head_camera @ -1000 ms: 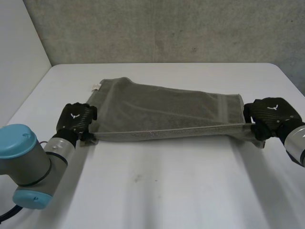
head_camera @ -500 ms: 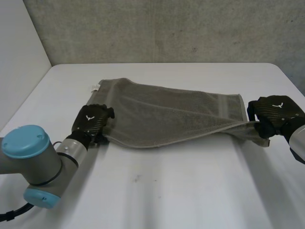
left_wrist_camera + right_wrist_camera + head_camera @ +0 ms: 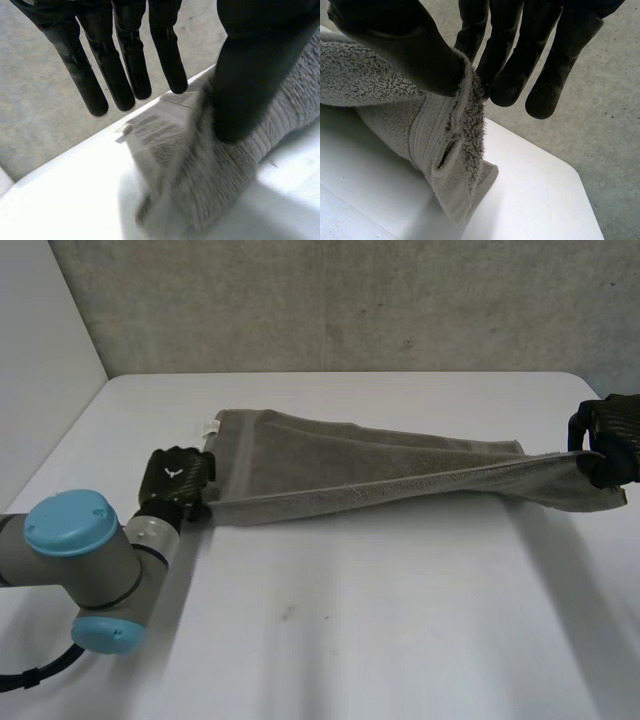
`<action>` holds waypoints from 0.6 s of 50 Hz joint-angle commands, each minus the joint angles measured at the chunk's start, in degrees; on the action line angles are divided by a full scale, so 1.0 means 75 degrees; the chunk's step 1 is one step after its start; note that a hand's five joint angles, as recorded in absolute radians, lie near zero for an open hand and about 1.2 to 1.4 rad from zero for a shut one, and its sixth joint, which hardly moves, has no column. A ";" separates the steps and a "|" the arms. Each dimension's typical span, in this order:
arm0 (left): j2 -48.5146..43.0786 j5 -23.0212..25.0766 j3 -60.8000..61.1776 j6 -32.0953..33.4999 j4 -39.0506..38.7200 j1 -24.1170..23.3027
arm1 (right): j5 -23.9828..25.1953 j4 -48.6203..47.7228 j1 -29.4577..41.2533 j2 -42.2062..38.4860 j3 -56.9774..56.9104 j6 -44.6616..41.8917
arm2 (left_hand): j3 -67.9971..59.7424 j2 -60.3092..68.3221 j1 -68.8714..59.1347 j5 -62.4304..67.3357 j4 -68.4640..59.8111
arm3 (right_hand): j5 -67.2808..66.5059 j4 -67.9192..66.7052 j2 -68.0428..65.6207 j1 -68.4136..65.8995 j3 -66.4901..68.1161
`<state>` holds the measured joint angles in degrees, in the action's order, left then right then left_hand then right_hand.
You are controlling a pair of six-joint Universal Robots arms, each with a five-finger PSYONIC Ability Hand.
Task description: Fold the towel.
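**Status.** The first fold is judged to be in progress and not complete. No finished fold lies flat. Remaining steps: bring the held edge onto the far edge, lower the cloth, release it, then make any further folds.

**Inventory, largest to smallest.**

1. Worktop [image 3: 350, 640]: one, white. It carries the towel's left end.
2. Towel [image 3: 370, 475]: one, grey. It is stretched across the worktop between the two hands. The near long edge is drawn up and towards the far edge, so two layers overlap. The right end hangs clear of the surface, at the worktop's right edge.
3. Hands: two.
   - Left hand [image 3: 172, 475]: at the towel's near left corner, low at the worktop. The thumb is over the cloth. The fingers [image 3: 125, 70] are straight, apart, and clear of the cloth.
   - Right hand [image 3: 612, 435]: at the towel's right end, raised. The thumb and fingers [image 3: 505, 55] are closed together, pinching the hemmed edge between them.
4. Label [image 3: 210, 427]: one, white, at the far left corner, just beside the left hand.
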<state>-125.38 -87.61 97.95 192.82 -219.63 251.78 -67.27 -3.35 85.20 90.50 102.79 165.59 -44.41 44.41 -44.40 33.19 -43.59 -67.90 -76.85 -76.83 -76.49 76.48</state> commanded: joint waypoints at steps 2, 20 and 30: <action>0.0637 -0.0097 0.0485 -0.0011 0.0104 0.0015 | -0.0008 0.0095 0.0100 -0.0312 0.0018 -0.0094 | -0.4745 0.4745 -0.4746 0.4908 -0.4855 | -0.0280 -0.0420 -0.0423 -0.0467 0.0469; 0.5825 0.1084 0.2946 0.1934 0.2644 0.1384 | -0.0043 0.3700 -0.0028 -0.0699 -0.0299 -0.4952 | -0.4745 0.4745 -0.4746 0.4908 -0.4855 | -0.0280 -0.0420 -0.0423 -0.0467 0.0469; 0.7073 0.2739 0.3381 0.1876 0.3667 0.1984 | 0.0004 0.4266 -0.0052 0.0215 -0.0416 -0.5590 | -0.4745 0.4745 -0.4746 0.4908 -0.4855 | -0.0280 -0.0420 -0.0423 -0.0467 0.0469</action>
<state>-74.81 -72.77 122.25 207.27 -194.68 265.09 -67.49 28.58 84.74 88.26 100.43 124.33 -69.73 69.76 -68.89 59.21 -69.72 -67.90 -76.86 -76.83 -76.50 76.75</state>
